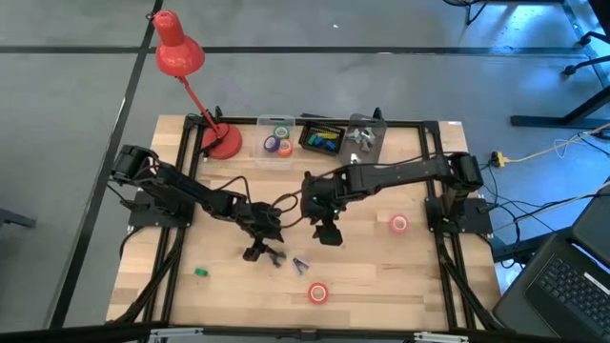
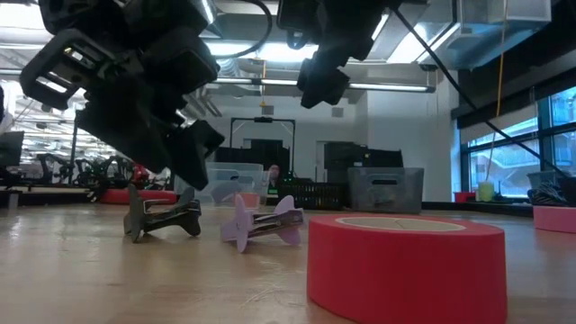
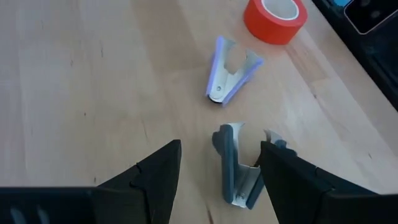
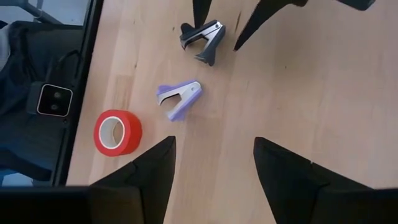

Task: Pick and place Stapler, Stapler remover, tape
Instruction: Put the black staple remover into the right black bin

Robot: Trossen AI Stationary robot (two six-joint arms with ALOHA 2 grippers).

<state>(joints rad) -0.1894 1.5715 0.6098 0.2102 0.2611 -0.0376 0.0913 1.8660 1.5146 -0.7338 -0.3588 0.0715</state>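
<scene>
A dark staple remover lies on the wood near the table's middle, with a purple one just right of it. My left gripper is open and hovers low over the dark remover, one finger on each side, apart from it. My right gripper is open and higher up, over bare wood beside the purple remover. Two red tape rolls lie flat, one near the front edge and one toward the right. Small tape rings sit in a clear box.
Along the far edge stand a red desk lamp, the clear box, a black tray of coloured bits and a grey bin. A small green block lies near the front left. Black frame rails border the table.
</scene>
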